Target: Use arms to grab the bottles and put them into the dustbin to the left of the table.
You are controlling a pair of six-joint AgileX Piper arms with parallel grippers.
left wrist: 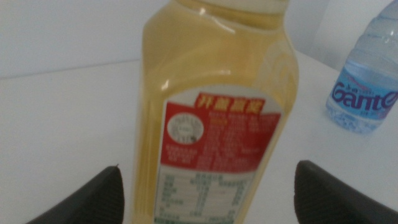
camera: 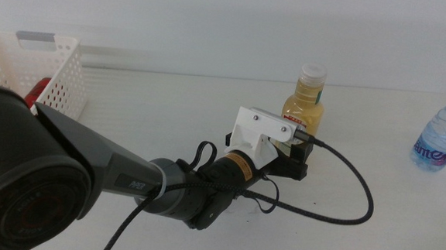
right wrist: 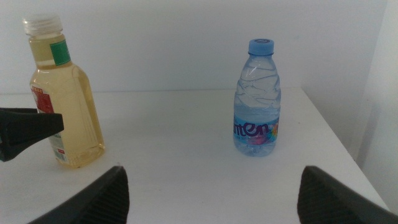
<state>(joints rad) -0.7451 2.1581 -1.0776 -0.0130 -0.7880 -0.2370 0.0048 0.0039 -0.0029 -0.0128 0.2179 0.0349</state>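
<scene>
— Black and bulky, low in the frame's left half of the middle view: that's the left arm [camera: 87, 183] reaching toward the centre. Where's its gripper?

— The left gripper [camera: 293, 151] sits just right of centre, released, with the yellow juice bottle [camera: 305, 99] standing upright between its spread jaws. In the left wrist view the bottle [left wrist: 214, 118] fills the middle and a dark jaw shows at each lower corner, with a gap to the plastic on both sides.

— So the step in hand is the clamp?

— I'd judge so. Close squarely across the broad labelled body, low enough that the bottle won't tip, and only lift once both jaws bear on it.

— And the other arm?

— It's out of the middle view. The right gripper [right wrist: 211, 186] waits unclenched and empty, its jaws at the bottom corners of its own view, looking at the water bottle [right wrist: 257, 99].

— Where does that stand in the middle view?

— At the right edge, the water bottle [camera: 444, 132] is upright and well apart from the juice.

— The destination?

— Far upper left: the white dustbin [camera: 55, 72], with something red [camera: 39, 90] already inside. Carry high enough to clear the rim.
</scene>
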